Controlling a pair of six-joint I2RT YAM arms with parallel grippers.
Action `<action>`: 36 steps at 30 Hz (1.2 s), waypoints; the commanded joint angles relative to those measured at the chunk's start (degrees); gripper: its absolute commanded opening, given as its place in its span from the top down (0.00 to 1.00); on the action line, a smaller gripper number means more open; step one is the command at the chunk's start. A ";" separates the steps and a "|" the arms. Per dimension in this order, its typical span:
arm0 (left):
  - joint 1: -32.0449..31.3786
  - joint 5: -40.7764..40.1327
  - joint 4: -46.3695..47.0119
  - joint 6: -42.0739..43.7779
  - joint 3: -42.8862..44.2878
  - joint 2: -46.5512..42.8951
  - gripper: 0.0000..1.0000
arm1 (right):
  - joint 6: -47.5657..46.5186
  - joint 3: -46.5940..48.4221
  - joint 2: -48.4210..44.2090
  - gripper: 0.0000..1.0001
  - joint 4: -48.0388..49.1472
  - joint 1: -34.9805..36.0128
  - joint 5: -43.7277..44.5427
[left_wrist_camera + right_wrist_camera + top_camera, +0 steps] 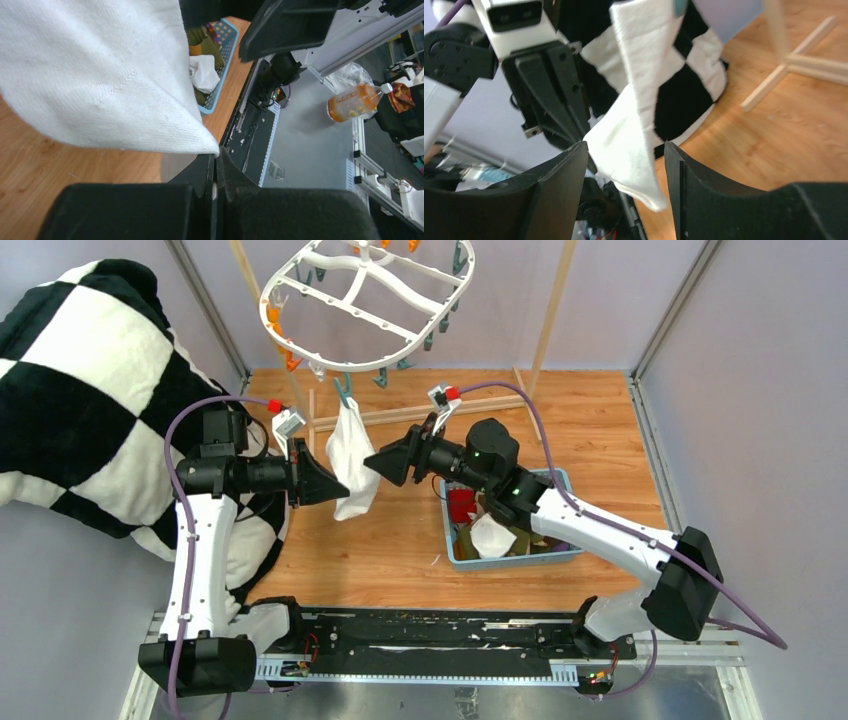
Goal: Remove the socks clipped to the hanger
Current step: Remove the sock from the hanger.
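Observation:
The white oval hanger (pixel 370 305) hangs at the top centre, with orange and teal clips round its rim. One white sock (pixel 352 455) hangs from a teal clip on its near side. My left gripper (pixel 343 487) is at the sock's left edge. In the left wrist view the jaws of my left gripper (pixel 216 157) are shut, pinching the sock's (pixel 100 75) pointed corner at their tips. My right gripper (pixel 372 462) is open at the sock's right side. In the right wrist view the sock's (pixel 634 130) lower end hangs between the spread fingers of my right gripper (pixel 625 145).
A blue basket (pixel 560 480) under my right arm holds removed socks, red, white and olive. The black-and-white checked blanket (pixel 80 390) fills the left side. A light wooden rack (pixel 420 415) stands behind the sock. The walls are close on both sides.

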 commanded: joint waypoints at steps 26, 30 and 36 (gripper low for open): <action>-1.29 -0.57 -0.40 1.73 0.89 -0.94 1.00 | -22.72 32.15 18.08 0.17 -11.05 2.83 25.74; -1.31 -0.90 -0.41 1.69 0.95 -0.74 1.00 | -23.69 33.04 19.15 0.27 -9.08 2.84 26.19; -1.30 -1.37 -0.41 1.74 1.00 -0.79 1.00 | -24.04 37.09 21.93 0.41 -9.09 2.84 25.75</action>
